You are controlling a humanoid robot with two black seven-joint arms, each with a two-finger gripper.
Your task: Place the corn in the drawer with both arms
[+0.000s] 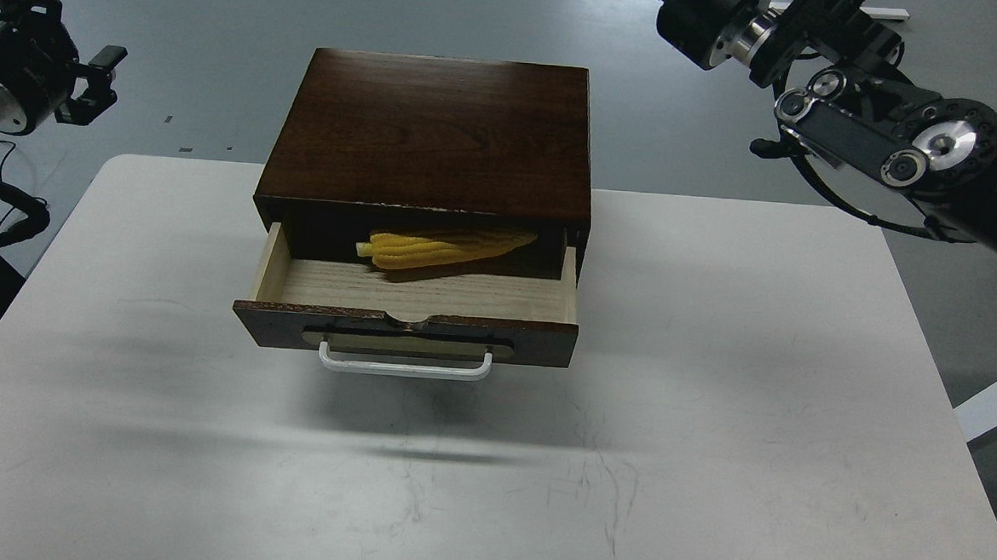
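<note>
We've got the corn (449,249) lying at the back of the open drawer (417,293); both our grippers are raised well clear, holding nothing, jaw gaps unreadable. Next, we judge, draw the right arm back to rest.

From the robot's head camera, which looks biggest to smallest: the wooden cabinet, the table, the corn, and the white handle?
1. The table, widest by far.
2. The cabinet.
3 and 4. The corn and the white handle look about equally long; the corn lies farther back and partly under the cabinet top, so I won't rank them.

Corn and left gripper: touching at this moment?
Apart. The head view shows the corn lying inside the open drawer, while the left gripper hangs far away at upper left.
</note>
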